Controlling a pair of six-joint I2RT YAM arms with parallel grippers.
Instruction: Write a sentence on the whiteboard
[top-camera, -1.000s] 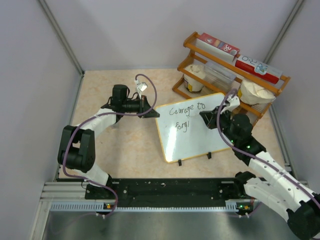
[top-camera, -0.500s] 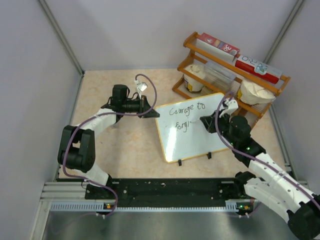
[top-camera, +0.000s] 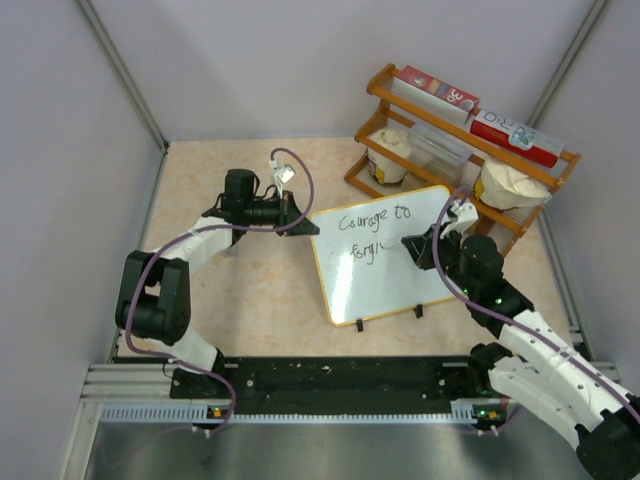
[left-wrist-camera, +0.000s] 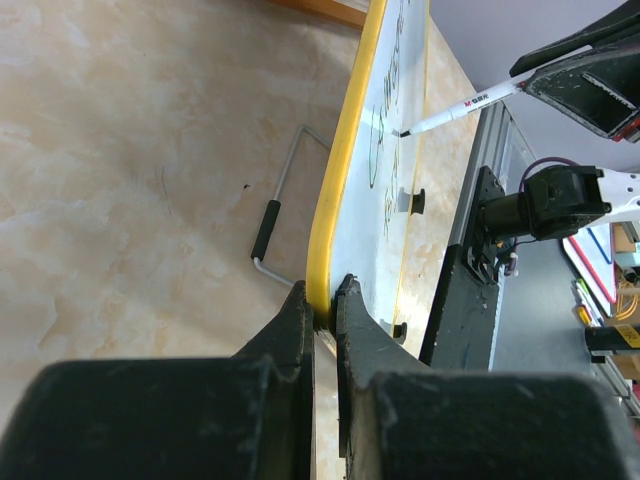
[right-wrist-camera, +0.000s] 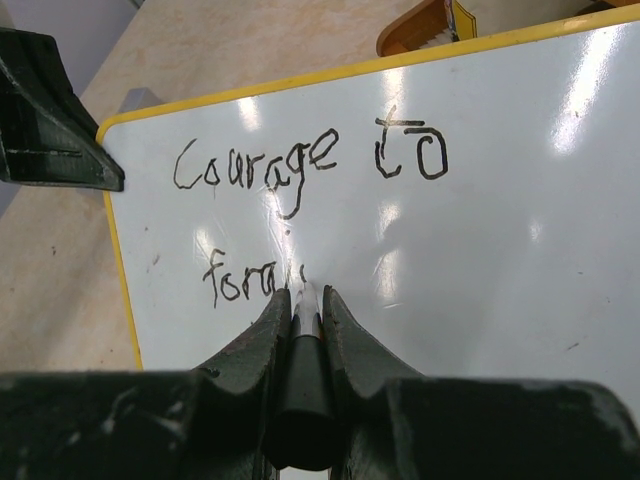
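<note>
Sitting lower than before, the right gripper (top-camera: 414, 243) is pinching a slim white marker (left-wrist-camera: 468, 102). The left wrist view is showing the left gripper (left-wrist-camera: 324, 298) clamping the yellow-rimmed glossy whiteboard (top-camera: 400, 285).

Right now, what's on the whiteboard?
On the whiteboard: the sentence, "Courage to" above "forgi". The marker in the right gripper covers whatever follows on that second line.
</note>
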